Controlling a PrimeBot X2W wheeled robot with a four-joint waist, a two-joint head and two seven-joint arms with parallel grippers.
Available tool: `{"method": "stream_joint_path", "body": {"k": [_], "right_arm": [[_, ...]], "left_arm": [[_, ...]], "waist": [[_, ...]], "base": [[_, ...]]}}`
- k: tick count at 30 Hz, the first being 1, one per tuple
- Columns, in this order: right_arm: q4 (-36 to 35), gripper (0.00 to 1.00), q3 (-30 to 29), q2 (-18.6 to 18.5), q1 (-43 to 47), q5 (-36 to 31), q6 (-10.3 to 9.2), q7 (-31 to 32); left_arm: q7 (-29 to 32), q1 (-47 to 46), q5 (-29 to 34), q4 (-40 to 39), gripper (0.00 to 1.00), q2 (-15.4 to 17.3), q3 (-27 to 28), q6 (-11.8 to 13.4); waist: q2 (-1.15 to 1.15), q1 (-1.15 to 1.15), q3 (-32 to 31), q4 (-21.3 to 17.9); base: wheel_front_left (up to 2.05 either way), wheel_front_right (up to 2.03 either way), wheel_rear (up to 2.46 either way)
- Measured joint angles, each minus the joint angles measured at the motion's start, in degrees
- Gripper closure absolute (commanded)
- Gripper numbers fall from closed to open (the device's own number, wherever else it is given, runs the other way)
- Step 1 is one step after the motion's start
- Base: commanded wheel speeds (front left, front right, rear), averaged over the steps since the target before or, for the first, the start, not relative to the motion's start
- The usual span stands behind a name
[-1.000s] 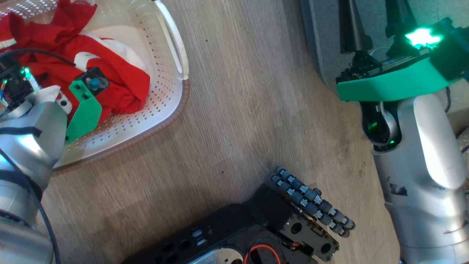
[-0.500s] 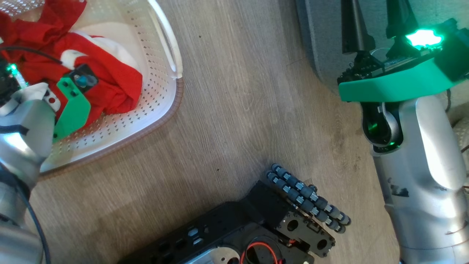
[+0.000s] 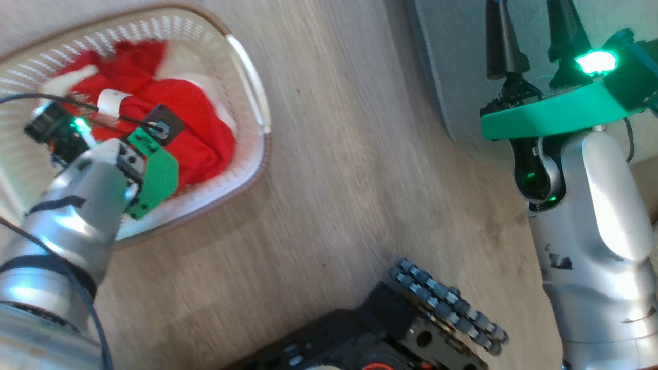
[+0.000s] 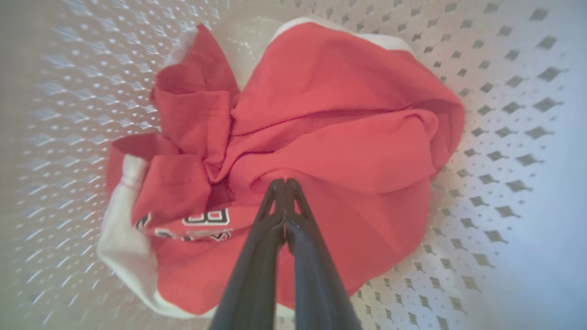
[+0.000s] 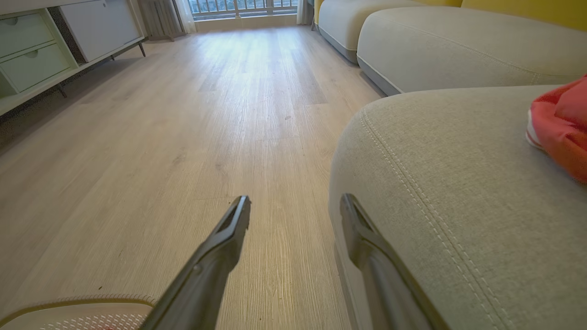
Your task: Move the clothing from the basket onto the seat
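While the right gripper [image 5: 293, 201] is held open with the seat [image 5: 458, 183] just beside one finger, the left gripper [image 4: 284, 183] is seen closed on a fold of the clothing [image 4: 344, 114], which is bunched around its tips inside the basket [image 4: 504, 137].

Pale wood floor [image 5: 183, 114] runs to a white drawer cabinet [image 5: 41, 55] and a curtained window [image 5: 238, 7].

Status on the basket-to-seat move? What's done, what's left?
Done: one red fabric piece lies on the seat. In hand: left gripper is pinched shut on a fold of the clothing, which lies in the basket. Left: lift, carry, release on the seat. Right gripper open beside the seat's edge.
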Motion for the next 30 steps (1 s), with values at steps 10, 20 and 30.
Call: {"method": "stream_joint_path", "body": {"k": [10, 20, 30], "right_arm": [[3.93, 0.00, -2.43, -1.09, 4.05, -3.65, 0.00, 0.00], [7.39, 0.00, -2.54, -3.83, 10.14, -3.96, 0.00, 0.00], [10.38, 0.00, -1.67, -5.13, 15.34, -3.94, 0.00, 0.01]], "left_arm": [[-7.64, 4.24, -7.40, 0.14, 1.00, -6.70, 2.88, -0.53], [-9.90, 11.38, -15.29, -3.69, 1.00, -10.98, 6.86, -0.51], [-9.91, 19.93, -23.56, -18.25, 1.00, -11.52, 10.59, 2.08]], "waist": [[0.00, 0.00, -11.44, 6.56], [0.00, 0.00, -23.67, 12.72], [0.00, 0.00, -34.90, 17.98]], "base": [[0.00, 0.00, 0.00], [0.00, 0.00, 0.00], [0.00, 0.00, 0.00]]}}
